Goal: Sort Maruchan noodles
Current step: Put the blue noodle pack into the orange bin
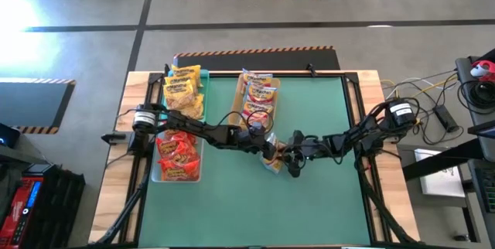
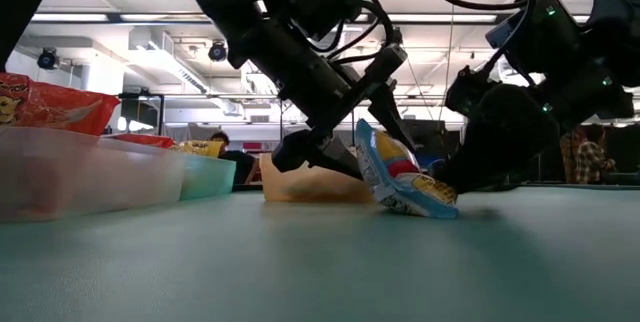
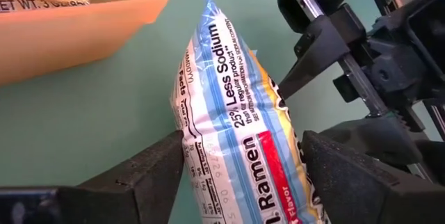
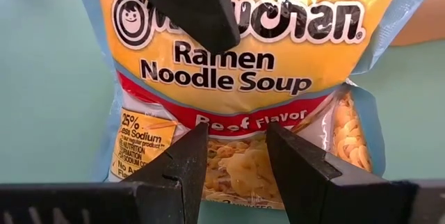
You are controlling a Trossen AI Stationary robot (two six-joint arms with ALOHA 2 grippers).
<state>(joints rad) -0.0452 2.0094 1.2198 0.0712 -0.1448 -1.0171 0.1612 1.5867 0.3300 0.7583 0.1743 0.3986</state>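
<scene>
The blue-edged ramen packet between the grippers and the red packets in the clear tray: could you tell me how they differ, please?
The blue-edged packet stands on edge on the green table; the red packets lie flat in the clear tray. It sits between the left gripper and right gripper; the red ones are untouched. Both are crinkly ramen packs.

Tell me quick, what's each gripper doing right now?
Left gripper: open, fingers on either side of the upright blue-edged packet.
Right gripper: partly closed at that packet's front face, not holding it.
</scene>
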